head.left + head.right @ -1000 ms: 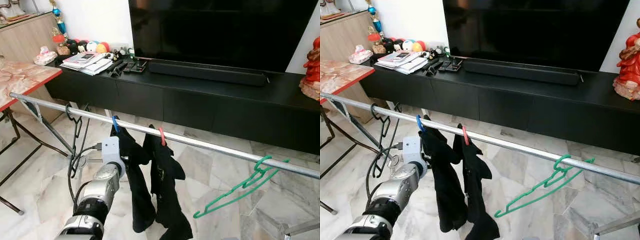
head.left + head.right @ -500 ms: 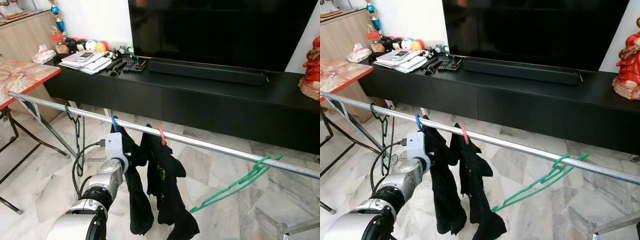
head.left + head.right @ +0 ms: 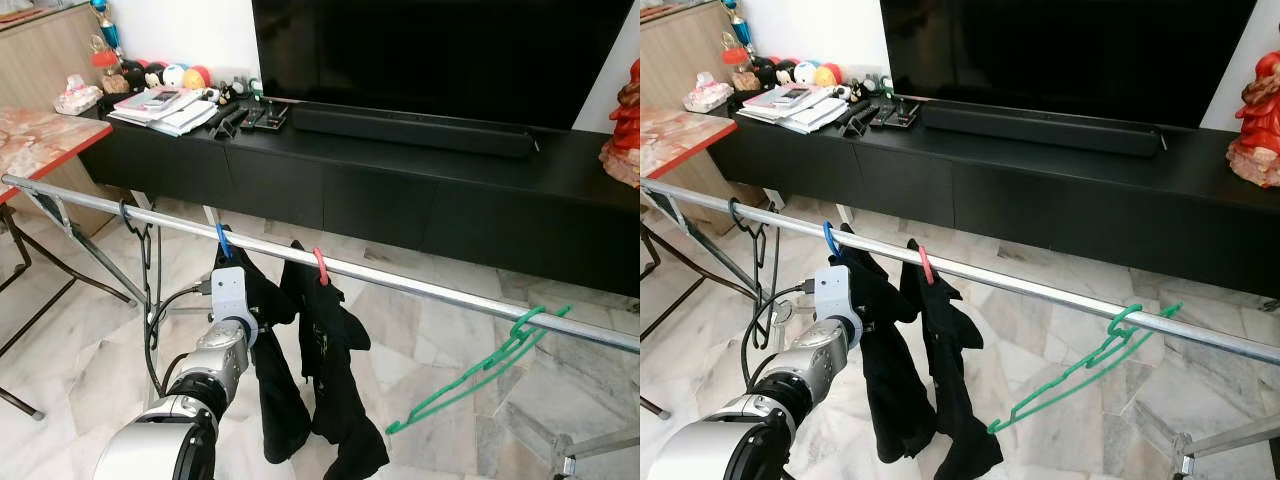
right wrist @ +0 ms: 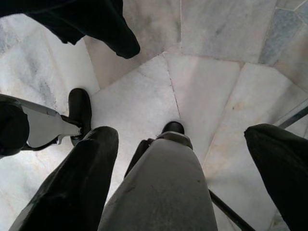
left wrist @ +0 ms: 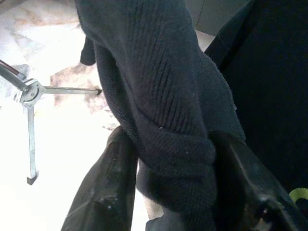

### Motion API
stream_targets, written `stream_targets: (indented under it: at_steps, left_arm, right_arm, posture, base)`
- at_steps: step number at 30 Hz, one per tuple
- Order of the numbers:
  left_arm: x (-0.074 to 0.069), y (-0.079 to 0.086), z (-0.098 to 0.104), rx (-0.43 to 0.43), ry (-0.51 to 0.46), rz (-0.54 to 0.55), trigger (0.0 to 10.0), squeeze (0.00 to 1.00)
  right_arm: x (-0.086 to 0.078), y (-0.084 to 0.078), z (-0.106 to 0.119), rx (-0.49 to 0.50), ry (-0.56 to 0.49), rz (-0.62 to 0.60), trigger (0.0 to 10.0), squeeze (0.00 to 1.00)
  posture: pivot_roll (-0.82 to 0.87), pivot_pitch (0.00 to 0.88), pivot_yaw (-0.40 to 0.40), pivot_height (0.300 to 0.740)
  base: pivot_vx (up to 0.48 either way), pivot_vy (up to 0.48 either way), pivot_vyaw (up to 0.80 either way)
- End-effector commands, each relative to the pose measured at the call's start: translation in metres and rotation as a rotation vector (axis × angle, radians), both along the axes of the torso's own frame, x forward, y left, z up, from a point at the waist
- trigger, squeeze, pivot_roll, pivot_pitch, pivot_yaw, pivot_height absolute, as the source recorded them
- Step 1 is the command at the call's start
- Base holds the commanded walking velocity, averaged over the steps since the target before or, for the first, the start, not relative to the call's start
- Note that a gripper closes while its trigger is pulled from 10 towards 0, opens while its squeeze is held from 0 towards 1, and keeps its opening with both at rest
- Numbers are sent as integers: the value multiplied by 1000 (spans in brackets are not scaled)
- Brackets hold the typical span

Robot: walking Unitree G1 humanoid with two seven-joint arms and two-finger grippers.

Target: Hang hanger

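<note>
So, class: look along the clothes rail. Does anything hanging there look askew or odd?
Yes. The green hanger hangs steeply tilted from the metal rail, empty, unlike the hangers carrying dark garments. Also, the left gripper pinches a fold of the dark garment.

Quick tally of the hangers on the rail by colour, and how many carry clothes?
Black hanger, bare: 1
Blue hanger, with a dark garment: 1
Red hanger, with a dark garment: 1
Green hanger, bare: 1
Total: 4 hangers, 2 carrying clothes
</note>
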State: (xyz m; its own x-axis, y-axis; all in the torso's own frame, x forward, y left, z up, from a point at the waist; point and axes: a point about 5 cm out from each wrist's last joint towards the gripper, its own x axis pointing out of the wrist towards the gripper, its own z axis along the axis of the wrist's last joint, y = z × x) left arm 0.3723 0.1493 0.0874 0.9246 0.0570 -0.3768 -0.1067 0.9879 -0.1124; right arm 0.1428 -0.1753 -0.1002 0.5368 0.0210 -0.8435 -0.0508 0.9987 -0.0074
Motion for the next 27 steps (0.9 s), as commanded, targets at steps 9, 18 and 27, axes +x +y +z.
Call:
stream_targets:
  at_steps: [9, 18, 27]
  left_arm:
    - [-2, -2, -5, 30, 8, 0, 0, 0]
    - [-5, 3, -7, 138, -18, -22, 0, 0]
    - [-12, 10, -11, 179, -68, -27, 0, 0]
  right_arm:
    - [-5, 2, -2, 10, 4, -14, 10000, 0]
    - [-2, 3, -1, 12, -1, -14, 10000, 0]
    - [3, 6, 0, 23, -9, -12, 10000, 0]
  posture:
    - [-8, 136, 31, 740]
    - [3, 111, 36, 740]
    - [12, 79, 48, 740]
  base:
    - [0, 0, 0]
    - [0, 0, 0]
    - [0, 0, 0]
